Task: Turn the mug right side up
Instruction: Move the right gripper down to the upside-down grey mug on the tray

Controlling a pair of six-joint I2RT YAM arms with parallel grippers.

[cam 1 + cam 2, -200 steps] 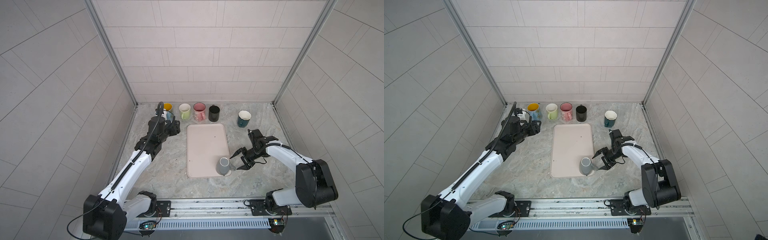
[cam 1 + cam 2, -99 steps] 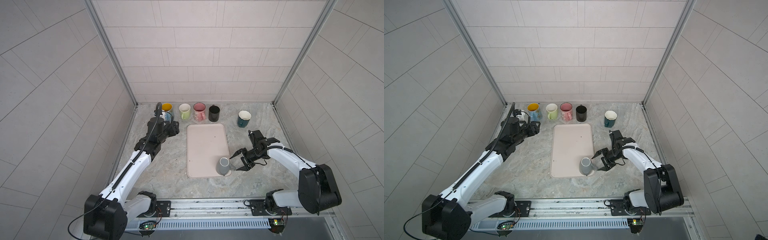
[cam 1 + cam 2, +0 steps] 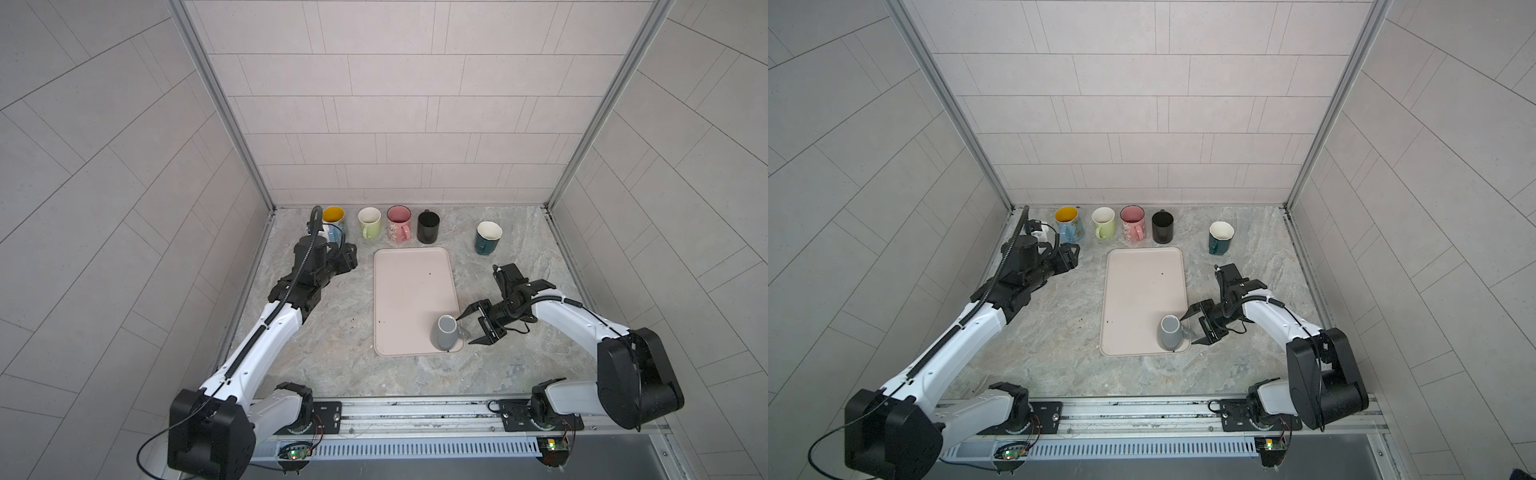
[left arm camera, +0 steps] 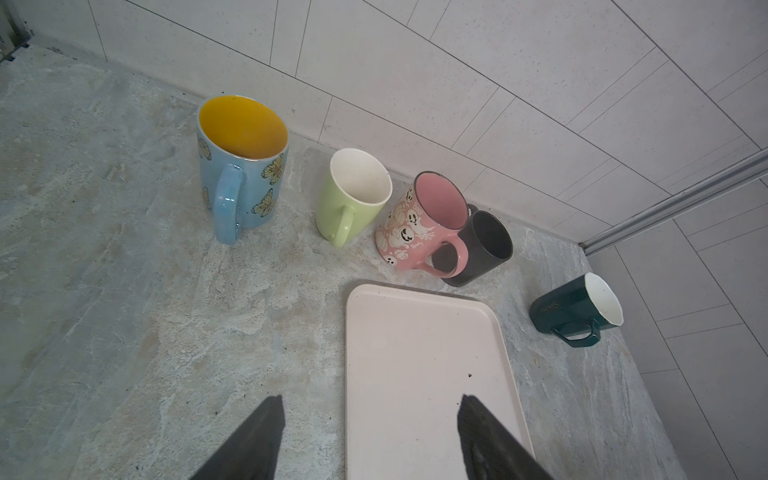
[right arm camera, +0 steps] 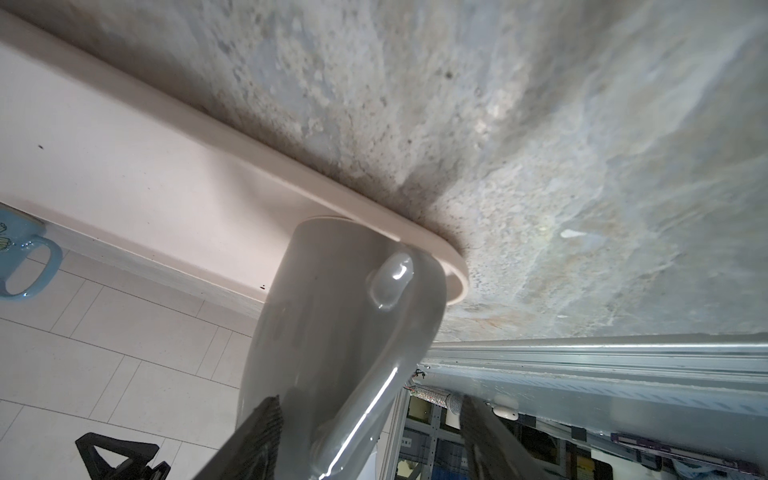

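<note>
Wide jaws on the right gripper (image 3: 465,331), handle of the upside-down mug (image 3: 445,337) between them; left gripper (image 4: 370,405) wide, holding nothing

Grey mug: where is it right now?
In both top views the grey mug stands upside down on the pink tray's near right corner, handle facing the open right pincer beside it.
</note>
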